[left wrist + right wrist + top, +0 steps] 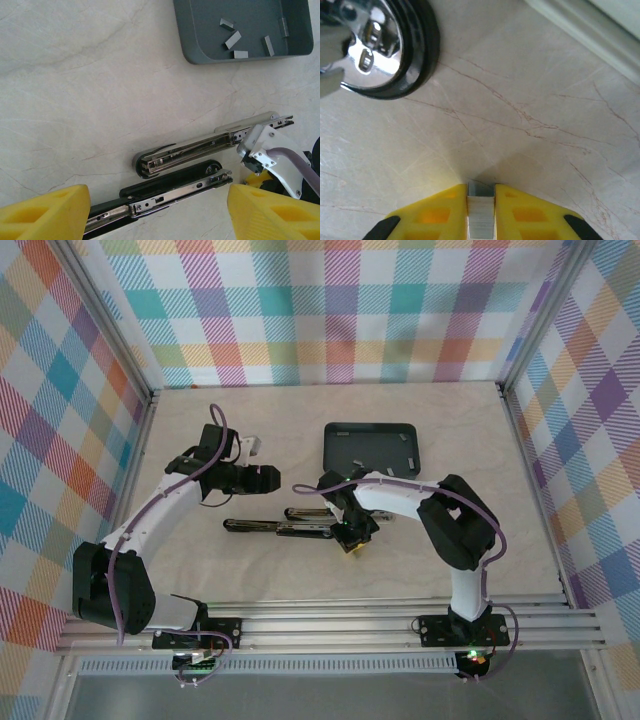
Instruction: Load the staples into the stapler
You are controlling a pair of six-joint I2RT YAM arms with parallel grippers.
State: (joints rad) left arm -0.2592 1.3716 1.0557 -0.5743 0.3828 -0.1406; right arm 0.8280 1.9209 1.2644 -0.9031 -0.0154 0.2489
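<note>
Two staplers lie opened flat at mid-table. In the left wrist view the two lie side by side. My right gripper [481,187] is shut on a short silver strip of staples [481,212], low over the table beside one stapler's rounded black end [395,55]. It stands at that stapler's right end [352,535]. More staples [233,39] lie loose in the dark grey tray [200,45]. My left gripper [160,215] hangs open above the staplers, its yellow fingers [45,212] wide apart, holding nothing.
The tray [340,445] sits behind the staplers, right of centre. The right arm's white wrist [272,157] reaches in at one stapler's right end. Aluminium rails [330,625] run along the near edge, and checked walls close in the table.
</note>
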